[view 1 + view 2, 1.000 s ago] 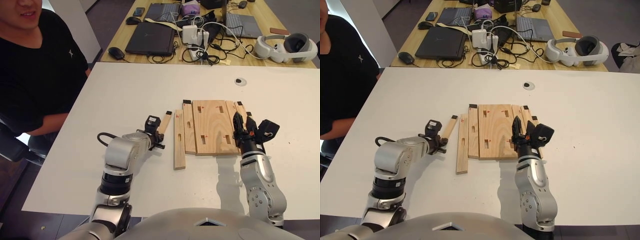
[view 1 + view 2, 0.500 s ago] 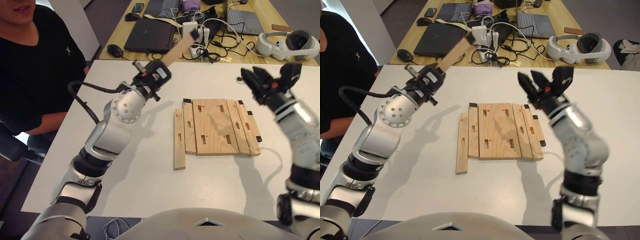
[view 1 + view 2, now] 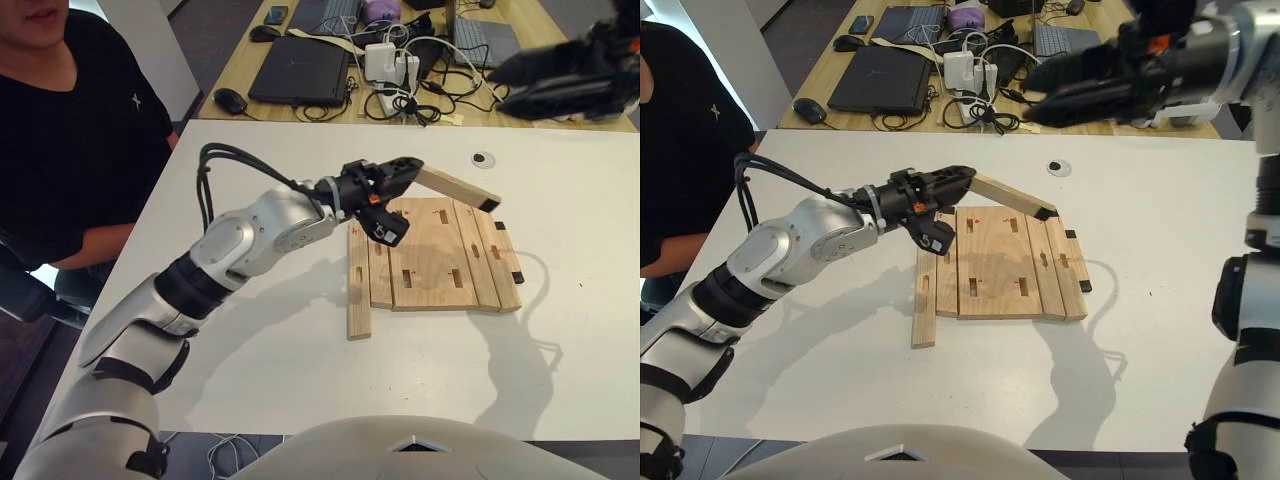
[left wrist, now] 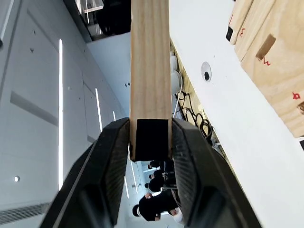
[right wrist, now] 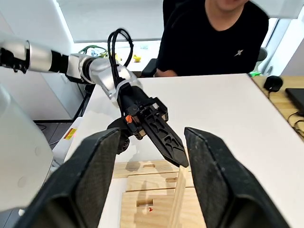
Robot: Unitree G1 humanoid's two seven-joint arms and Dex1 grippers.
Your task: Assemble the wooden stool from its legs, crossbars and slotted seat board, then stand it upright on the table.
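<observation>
My left gripper is shut on the black-capped end of a wooden bar. It holds the bar in the air, slanting over the far edge of the slotted seat board. In the left wrist view the fingers clamp the bar on both sides. The board lies flat mid-table with loose wooden slats on its left and right. My right gripper is raised high over the table's far side, open and with nothing in it. Its spread fingers frame the left gripper farther off.
A small round disc lies on the white table beyond the board. Behind the table, a wooden desk carries laptops, tangled cables and a white headset. Bare tabletop stretches to the left, right and front of the board.
The left gripper has lifted the bar from near the tabletop to slanting over the board's far edge. The right arm has risen farther up and back.
</observation>
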